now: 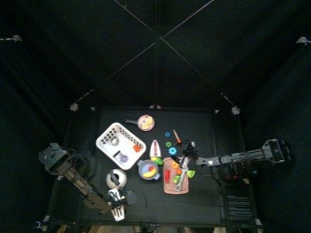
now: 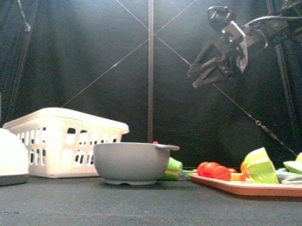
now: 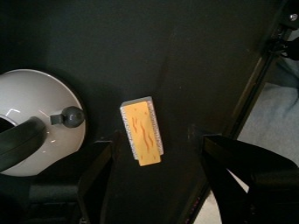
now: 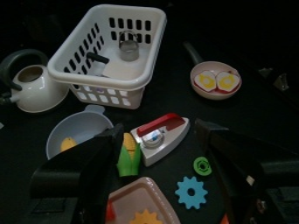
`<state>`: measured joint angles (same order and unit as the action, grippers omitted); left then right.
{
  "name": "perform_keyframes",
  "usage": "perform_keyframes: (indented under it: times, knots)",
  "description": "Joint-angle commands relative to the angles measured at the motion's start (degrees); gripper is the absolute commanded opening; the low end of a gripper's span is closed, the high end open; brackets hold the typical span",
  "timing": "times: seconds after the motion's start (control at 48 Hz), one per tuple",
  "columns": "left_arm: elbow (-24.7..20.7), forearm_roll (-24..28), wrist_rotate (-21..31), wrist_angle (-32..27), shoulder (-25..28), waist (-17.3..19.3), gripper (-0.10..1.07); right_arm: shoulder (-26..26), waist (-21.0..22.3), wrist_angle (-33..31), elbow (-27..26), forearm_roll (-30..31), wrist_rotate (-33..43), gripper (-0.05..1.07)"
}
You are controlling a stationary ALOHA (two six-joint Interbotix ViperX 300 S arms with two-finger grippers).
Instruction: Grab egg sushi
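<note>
The egg sushi (image 3: 143,131) lies flat on the black table (image 3: 176,52), centred just beyond the left gripper (image 3: 158,162), whose wide-spread fingers (image 3: 239,157) hold nothing. A white kettle (image 3: 30,118) sits beside one finger. The right gripper (image 4: 158,175) hangs over a pink tray (image 4: 163,201), jaws apart, empty.

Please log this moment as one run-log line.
left gripper: open, above egg sushi | right gripper: resting over tray

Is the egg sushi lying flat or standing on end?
Lying flat: the egg sushi rests lengthwise on the black table, orange face up, between the open left end effector jaws.
</note>
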<state>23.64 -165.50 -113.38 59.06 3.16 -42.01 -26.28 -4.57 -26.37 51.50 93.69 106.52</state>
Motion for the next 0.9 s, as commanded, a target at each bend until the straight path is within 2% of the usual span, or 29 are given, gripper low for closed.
perform_keyframes:
  times: [0.0,0.167,0.375,0.625,0.875]
  knots:
    - [0.8,-0.7,0.4,-1.3,0.0,0.2,0.95,-0.4,0.2,-0.1,-1.0,0.2,0.0,0.96]
    - [4.0,-1.8,1.7,-8.0,0.3,0.3,0.95,-0.4,-0.3,-0.1,-1.0,-0.8,0.1,0.96]
    - [9.2,-1.6,3.9,-10.5,-0.4,0.6,0.95,-0.4,-0.5,-0.1,-1.0,-2.7,0.0,0.96]
    - [12.1,-1.6,4.9,-19.1,-0.7,1.3,0.95,-0.4,-1.0,-0.1,-0.8,-4.7,0.1,0.96]
    - [14.1,-1.5,4.9,-20.7,-0.4,2.2,0.94,-0.4,-1.2,-0.1,-0.3,-5.6,0.1,0.96]
